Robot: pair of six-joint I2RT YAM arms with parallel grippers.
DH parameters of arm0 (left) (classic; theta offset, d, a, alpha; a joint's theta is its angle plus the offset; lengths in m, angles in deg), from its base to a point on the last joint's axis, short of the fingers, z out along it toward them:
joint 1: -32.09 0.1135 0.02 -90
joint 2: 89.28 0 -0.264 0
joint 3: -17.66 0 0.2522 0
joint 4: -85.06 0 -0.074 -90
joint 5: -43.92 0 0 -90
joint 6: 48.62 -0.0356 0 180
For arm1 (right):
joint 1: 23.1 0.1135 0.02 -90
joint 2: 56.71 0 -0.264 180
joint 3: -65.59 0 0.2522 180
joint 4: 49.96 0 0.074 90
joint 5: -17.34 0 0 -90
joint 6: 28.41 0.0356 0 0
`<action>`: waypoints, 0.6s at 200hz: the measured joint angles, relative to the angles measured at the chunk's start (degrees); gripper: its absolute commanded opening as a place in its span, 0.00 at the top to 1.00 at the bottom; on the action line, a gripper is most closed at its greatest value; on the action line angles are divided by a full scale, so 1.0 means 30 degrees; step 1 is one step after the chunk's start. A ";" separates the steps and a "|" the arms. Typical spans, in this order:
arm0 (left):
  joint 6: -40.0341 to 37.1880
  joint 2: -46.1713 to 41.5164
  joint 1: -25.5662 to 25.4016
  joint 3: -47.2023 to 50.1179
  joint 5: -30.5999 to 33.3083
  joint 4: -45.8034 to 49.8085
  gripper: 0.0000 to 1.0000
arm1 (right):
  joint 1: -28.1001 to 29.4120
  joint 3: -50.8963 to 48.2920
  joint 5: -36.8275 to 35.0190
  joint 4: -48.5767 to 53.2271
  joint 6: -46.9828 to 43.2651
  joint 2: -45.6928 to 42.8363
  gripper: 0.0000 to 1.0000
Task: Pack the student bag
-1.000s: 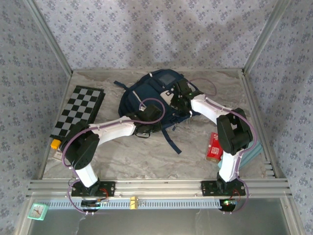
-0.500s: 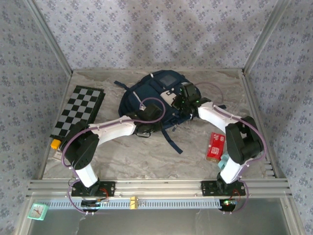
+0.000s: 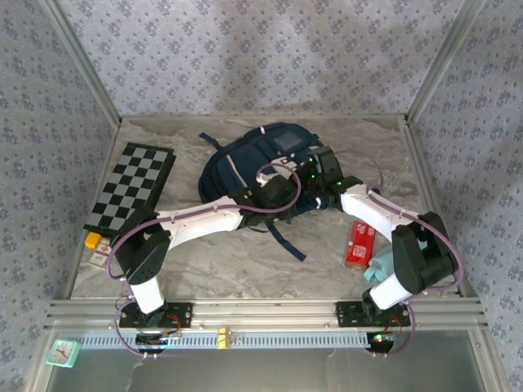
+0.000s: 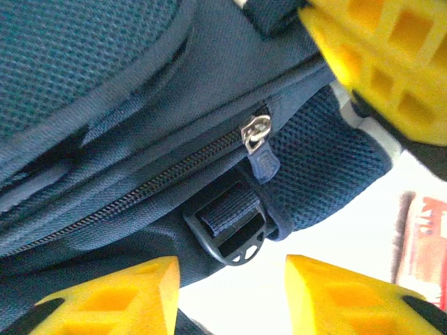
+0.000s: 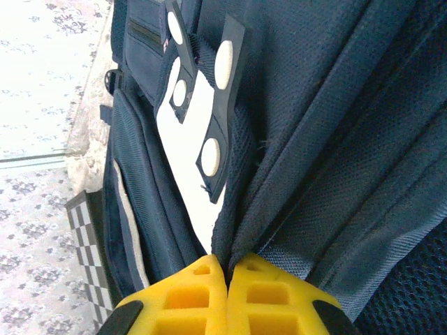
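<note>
grey-veined marble table (image 3: 204, 261) fenced by aluminium rails, with floral wallpaper on the walls behind. the student bag (image 3: 245, 159) lies at the back middle of it, a soft slumped lump of navy fabric, by far the biggest thing on the table. its long axis runs roughly from the near left to the far right. the end with the pale square patch (image 3: 286, 140) points toward the back wall, and a dark webbing strap (image 3: 288, 241) trails toward the near edge.

up close the cloth is a fine woven mesh with smooth piped seams. a coil zipper runs diagonally, ending in a silver metal puller (image 4: 255, 132) with a small navy tab. just below it sits a rounded black plastic buckle (image 4: 234, 234) threaded with ribbed webbing.

the left tool (image 4: 230, 264) has its yellow, grid-moulded fingers (image 4: 112, 296) spread wide, with the buckle in the gap and nothing gripped. the right tool (image 5: 227, 269) has its fingers (image 5: 269, 296) pressed together, pinching a fold of the bag's fabric where two seams converge. beside that fold is a smooth white panel (image 5: 183, 150) carrying dark tabs with raised white oval dots.

a flat black-and-white chessboard (image 3: 135, 188) lies at the left, well apart from the bag. a red box (image 3: 358, 243) lies at the right, near the right arm.
</note>
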 measured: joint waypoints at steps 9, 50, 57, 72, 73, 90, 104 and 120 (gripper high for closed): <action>0.0029 0.0175 -0.0102 0.0000 0.0313 -0.0015 0.46 | 0.0095 -0.0182 -0.0022 -0.0160 0.0313 -0.0131 1.00; 0.0481 0.1042 -0.0481 -0.0466 0.2521 0.0401 0.35 | 0.0641 -0.1027 -0.0226 -0.1231 0.1727 -0.0627 1.00; 0.0568 0.1071 -0.0590 -0.0466 0.2929 0.0386 0.35 | 0.0707 -0.1129 -0.0240 -0.1421 0.1916 -0.0634 1.00; 0.0831 0.1078 -0.0831 -0.0459 0.3854 0.0328 0.34 | 0.0860 -0.1311 -0.0357 -0.1756 0.2302 -0.0685 1.00; 0.0831 0.1078 -0.0838 -0.0459 0.3905 0.0313 0.34 | 0.0867 -0.1319 -0.0364 -0.1770 0.2331 -0.0692 1.00; 0.0954 0.1078 -0.1093 -0.0219 0.5042 -0.0270 0.32 | 0.0984 -0.1486 -0.0481 -0.2222 0.2718 -0.0765 1.00; 0.1035 0.1078 -0.1239 0.0015 0.5814 -0.0648 0.31 | 0.1035 -0.1588 -0.0539 -0.2433 0.2878 -0.0801 1.00; 0.1202 0.1158 -0.1355 -0.0007 0.6586 -0.0597 0.35 | 0.1078 -0.1639 -0.0605 -0.2645 0.3075 -0.0809 1.00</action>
